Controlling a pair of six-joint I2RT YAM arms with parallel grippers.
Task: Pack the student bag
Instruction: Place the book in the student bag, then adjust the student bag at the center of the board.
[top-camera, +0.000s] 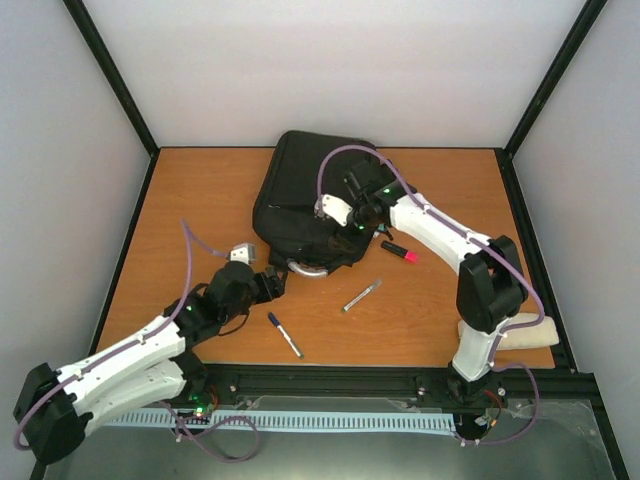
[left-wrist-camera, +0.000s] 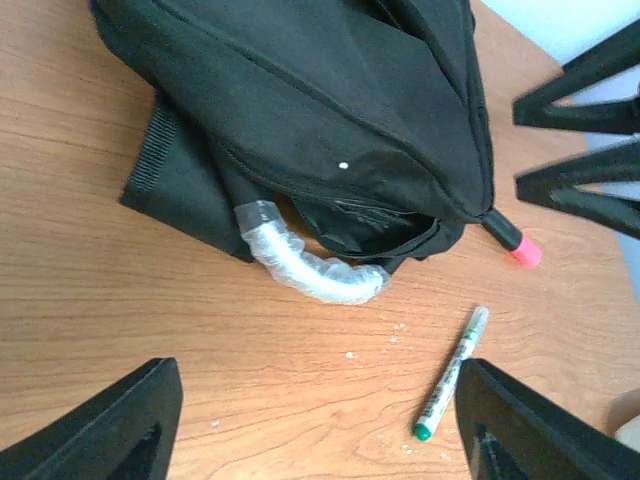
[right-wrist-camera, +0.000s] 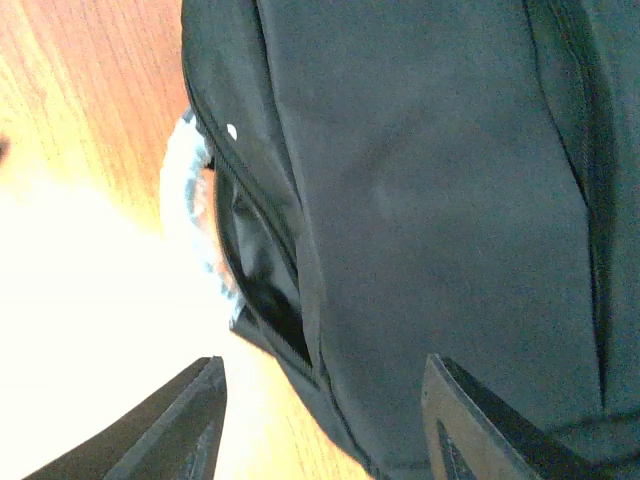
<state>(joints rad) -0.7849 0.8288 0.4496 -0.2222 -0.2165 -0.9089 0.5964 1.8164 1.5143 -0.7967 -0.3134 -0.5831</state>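
Bag (top-camera: 300, 195), black and soft, lies flat on the far middle of the table (top-camera: 200, 200), its pale curved handle (left-wrist-camera: 310, 268) sticking out at the near edge. The right hand (right-wrist-camera: 320, 430) hovers low over the bag's near end, fingers spread wide and holding nothing, a zipper gap in the fabric just ahead of them. The left hand (left-wrist-camera: 310, 440) sits low in front of the handle, also wide and empty. A green-tipped marker (left-wrist-camera: 452, 373) lies on the wood near the bag, and a pink-capped marker (left-wrist-camera: 517, 241) lies just off the bag's corner. A blue pen (top-camera: 285, 334) lies nearer the arms. A beige pouch (top-camera: 525, 332) rests beside the right arm.
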